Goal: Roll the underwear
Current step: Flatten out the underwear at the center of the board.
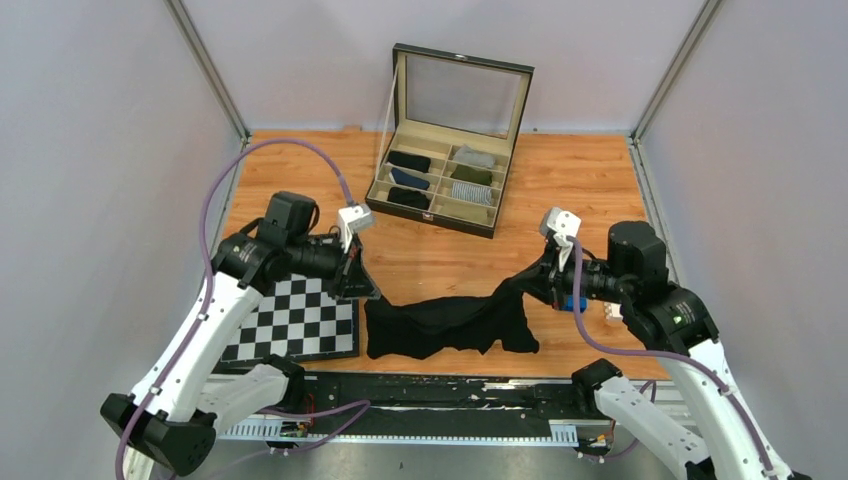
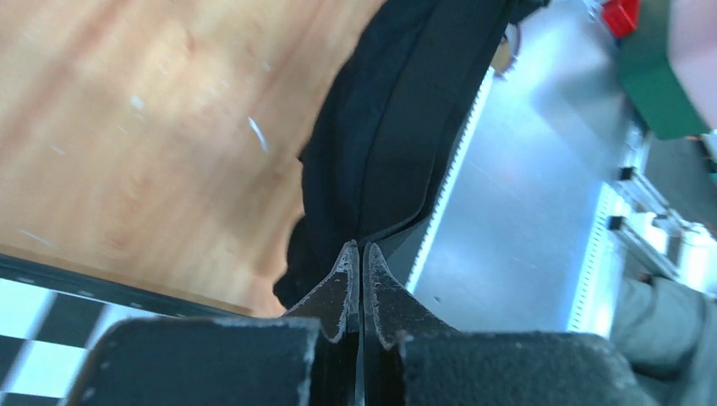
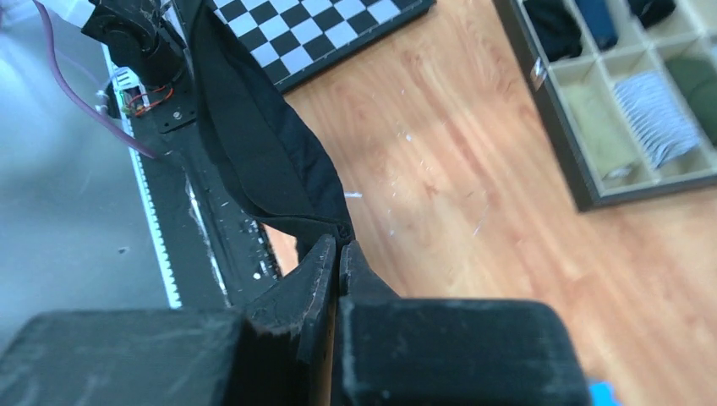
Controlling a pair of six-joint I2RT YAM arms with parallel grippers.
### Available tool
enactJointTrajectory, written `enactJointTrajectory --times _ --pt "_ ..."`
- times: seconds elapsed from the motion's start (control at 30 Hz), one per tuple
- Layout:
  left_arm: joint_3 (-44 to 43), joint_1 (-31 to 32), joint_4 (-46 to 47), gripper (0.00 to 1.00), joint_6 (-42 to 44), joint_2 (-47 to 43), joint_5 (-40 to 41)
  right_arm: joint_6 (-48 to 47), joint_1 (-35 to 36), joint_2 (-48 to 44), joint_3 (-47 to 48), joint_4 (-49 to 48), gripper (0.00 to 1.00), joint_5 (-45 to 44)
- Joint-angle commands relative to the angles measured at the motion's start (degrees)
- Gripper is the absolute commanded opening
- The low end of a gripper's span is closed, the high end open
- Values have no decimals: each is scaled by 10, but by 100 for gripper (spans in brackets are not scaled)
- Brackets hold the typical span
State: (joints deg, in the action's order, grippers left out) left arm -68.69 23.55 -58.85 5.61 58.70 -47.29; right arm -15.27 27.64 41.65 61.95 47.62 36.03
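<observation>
1. Your L gripper [image 2: 361, 251]: jaws pressed tight together, nipping one edge of the underwear [image 2: 397, 127] right at the tips.
2. Your R gripper [image 3: 338, 247]: jaws likewise closed, w/ a corner of the black fabric pinched btwn the tips.
3. From the top cam, the garment [image 1: 450, 325] hangs as a broad sheet btwn the L gripper [image 1: 367, 295] and the R gripper [image 1: 515, 286]. It sags in the middle, and the R corner is pulled up higher than the L.
4. Its lower edge seems to lie on the wooden table [image 1: 450, 255], near the front edge; can't tell how much of it touches.
5. Chessboard [image 1: 295, 320] lies flat just L of the garment, partly under your L arm.
6. Open-lid box [image 1: 445, 180] sits at the far centre, well apart from the garment, w/ rolled items in its compartments.
7. Small blue patch shows by the R gripper, mostly hidden by it.
</observation>
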Motion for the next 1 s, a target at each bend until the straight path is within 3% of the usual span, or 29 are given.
enactJointTrajectory --times 0.0,0.1,0.33,0.43,0.57,0.63,0.7,0.8,0.87,0.97 --pt "95 -18 26 0 -81 -43 -61 115 -58 -44 -50 -20 0 100" --pt "139 -22 88 0 -119 -51 -47 139 -73 -29 -73 -39 0 106" --pt "165 -23 249 0 -190 35 112 185 -79 2 -132 -113 0 3" --pt "176 -23 353 0 -229 109 134 204 -90 29 -158 -183 0 -70" --pt "129 -24 425 0 -237 228 213 211 -109 105 -181 -283 0 -176" --pt "90 -25 417 11 -237 300 261 213 -120 160 -185 -322 2 -228" --pt "35 -29 388 34 -236 346 306 230 -151 218 -175 -349 15 -257" --pt "-5 -33 364 47 -228 365 347 262 -202 276 -146 -373 46 -253" --pt "-13 -34 357 51 -225 353 352 251 -215 289 -128 -375 53 -217" --pt "11 -34 374 54 -232 320 319 211 -215 279 -124 -363 54 -126"
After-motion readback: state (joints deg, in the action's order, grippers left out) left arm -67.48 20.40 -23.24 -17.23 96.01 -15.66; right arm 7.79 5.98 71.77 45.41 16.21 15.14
